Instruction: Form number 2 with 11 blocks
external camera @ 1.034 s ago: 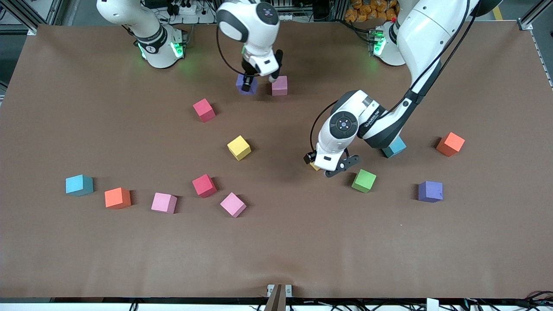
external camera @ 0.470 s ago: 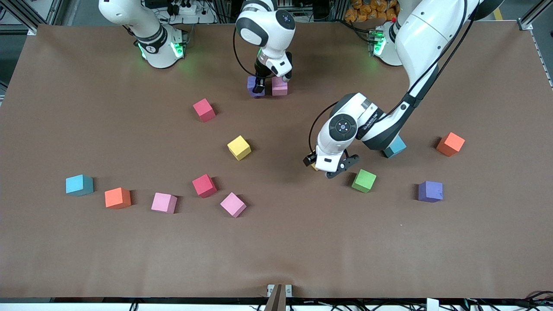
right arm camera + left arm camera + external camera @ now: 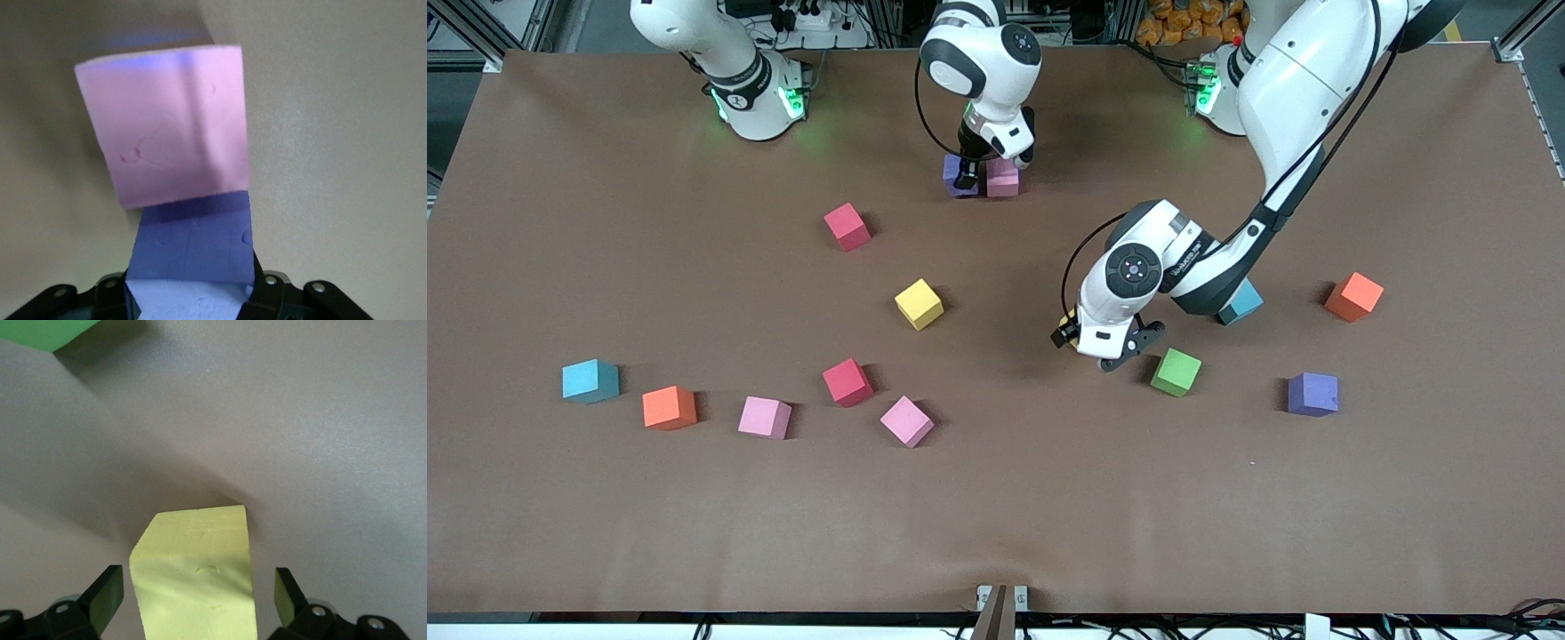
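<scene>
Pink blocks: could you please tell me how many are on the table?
3. One against the purple block in the right end effector; two nearer the camera. Arms may hide others.

Blocks: matt foam, faintly dimpled on my yellow block [image 3: 197,577] and on the purple block [image 3: 193,247] and pink block [image 3: 170,130]. Surface [image 3: 1049,498] matt brown, possibly paper or cloth. My arm shells glossy white plastic; tool [image 3: 193,600] fingers black, matt.

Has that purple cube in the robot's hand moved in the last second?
Yes. The purple block, gripped by the right hand, has slid toward the left arm's end of the table and now sits against the unmoved pink block.
</scene>
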Motion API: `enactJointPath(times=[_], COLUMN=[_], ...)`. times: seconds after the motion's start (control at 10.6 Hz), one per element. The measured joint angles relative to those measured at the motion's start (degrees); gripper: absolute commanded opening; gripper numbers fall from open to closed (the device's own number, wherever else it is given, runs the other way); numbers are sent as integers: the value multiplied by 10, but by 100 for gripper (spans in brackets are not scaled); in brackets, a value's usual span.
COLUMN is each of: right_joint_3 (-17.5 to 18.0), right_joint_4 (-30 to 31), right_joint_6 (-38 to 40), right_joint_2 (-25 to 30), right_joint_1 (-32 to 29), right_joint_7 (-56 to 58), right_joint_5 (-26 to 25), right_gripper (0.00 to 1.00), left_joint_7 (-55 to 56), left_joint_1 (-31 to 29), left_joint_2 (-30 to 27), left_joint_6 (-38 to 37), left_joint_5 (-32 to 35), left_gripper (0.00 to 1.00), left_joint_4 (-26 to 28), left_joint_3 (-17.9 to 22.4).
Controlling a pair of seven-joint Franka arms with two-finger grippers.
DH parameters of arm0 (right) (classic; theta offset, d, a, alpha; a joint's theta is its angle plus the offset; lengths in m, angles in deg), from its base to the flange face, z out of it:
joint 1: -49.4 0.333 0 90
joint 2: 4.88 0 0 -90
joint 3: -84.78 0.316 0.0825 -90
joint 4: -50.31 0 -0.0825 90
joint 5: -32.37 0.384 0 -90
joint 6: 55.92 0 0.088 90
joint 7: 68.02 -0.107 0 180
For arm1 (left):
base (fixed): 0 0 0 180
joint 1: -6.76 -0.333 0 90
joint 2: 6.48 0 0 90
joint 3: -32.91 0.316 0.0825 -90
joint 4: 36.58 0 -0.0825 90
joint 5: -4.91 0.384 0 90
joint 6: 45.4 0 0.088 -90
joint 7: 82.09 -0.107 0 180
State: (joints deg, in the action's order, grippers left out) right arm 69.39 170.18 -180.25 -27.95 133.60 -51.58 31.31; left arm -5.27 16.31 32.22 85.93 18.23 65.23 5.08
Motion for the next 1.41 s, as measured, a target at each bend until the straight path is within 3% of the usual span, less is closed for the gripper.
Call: enactJointPath(times=[0.47,0.56,1.41], right_joint_3=[0,0,1], right_joint_4=[-12,-12,-23], right_joint_6=[0,0,0], right_joint_2=[-18,-19,-29], right_joint_1=[1,1,1], right_joint_7=[-5,-5,-45], right_joint_5=[1,1,11], right_gripper=[57,57,65], left_joint_7=[0,0,92], left_joint_1=[1,1,2], left_joint_2=[11,10,3], left_joint_6=[17,18,18], left_joint_5=[0,0,1], left_gripper=[52,48,46], left_joint_4=[0,-1,-8], left_joint_3=[4,4,-3])
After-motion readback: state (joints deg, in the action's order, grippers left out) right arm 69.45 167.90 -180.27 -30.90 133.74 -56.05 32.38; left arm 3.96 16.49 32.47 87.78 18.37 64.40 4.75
